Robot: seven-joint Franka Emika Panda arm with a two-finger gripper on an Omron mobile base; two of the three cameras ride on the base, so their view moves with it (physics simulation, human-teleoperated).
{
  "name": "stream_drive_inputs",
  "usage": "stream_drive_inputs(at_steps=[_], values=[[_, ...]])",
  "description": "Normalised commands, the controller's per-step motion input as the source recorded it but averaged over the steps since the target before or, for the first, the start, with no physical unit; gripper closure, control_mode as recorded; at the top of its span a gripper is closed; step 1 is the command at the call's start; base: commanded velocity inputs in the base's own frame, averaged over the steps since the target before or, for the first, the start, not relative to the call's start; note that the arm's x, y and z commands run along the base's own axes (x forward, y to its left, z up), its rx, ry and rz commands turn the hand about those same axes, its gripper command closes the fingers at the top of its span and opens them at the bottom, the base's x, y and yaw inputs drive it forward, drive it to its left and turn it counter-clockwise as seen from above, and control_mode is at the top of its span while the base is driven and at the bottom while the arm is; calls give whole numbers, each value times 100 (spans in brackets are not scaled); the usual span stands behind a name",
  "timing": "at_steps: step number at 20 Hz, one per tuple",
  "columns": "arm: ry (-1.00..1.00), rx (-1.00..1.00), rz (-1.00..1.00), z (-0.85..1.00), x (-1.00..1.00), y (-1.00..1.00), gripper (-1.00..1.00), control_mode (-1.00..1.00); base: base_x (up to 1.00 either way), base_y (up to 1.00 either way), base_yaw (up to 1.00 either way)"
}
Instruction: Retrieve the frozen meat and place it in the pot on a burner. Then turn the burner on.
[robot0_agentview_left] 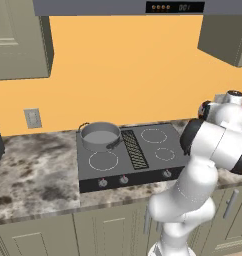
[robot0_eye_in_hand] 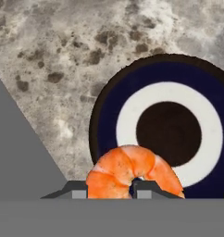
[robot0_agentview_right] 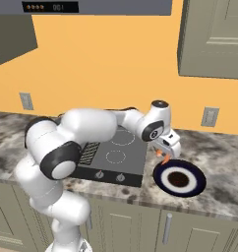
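Here, an orange shrimp (robot0_eye_in_hand: 132, 172) is seen clamped between the two dark fingertips of the gripper (robot0_eye_in_hand: 133, 189) in the hand view, its curled body arching over them. The same shrimp (robot0_agentview_right: 164, 157) is made out in the right base view as a small orange piece hanging under the gripper (robot0_agentview_right: 165, 153), above the far-left rim of a round plate (robot0_agentview_right: 194, 188). The plate (robot0_eye_in_hand: 109, 115) is marked with a dark blue outer ring, a white ring and a dark centre, and it is set on the mottled grey stone counter (robot0_eye_in_hand: 63, 55) just to the right of the cooktop (robot0_agentview_right: 133, 162).

In the left base view the grey metal pot (robot0_agentview_left: 100, 135) is found on the rear-left burner of the black cooktop (robot0_agentview_left: 158, 167), with nothing visible inside it. It stands well apart from the held shrimp, with the width of the cooktop between them. A ribbed vent strip (robot0_agentview_left: 135, 148) is laid along the middle of the cooktop, and four round knobs (robot0_agentview_left: 123, 180) are lined up on its front edge. The pot's right side handle is placed just beside the vent strip.
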Motion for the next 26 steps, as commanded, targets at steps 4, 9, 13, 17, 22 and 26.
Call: stream_drive_inputs(at_steps=[4, 9, 13, 17, 22, 26], values=[[2, 0, 0, 11, 0, 42, 100, -100, 0, 0, 0], [0, 0, 4, 12, 0, 62, 100, -100, 0, 0, 0], [0, 0, 6, 22, -4, 68, 100, -100, 0, 0, 0], [0, 0, 6, 33, -6, 69, 100, -100, 0, 0, 0], [0, 0, 8, 32, -4, 69, 100, -100, 0, 0, 0], [1, 0, 7, 33, -1, 62, 100, -100, 0, 0, 0]])
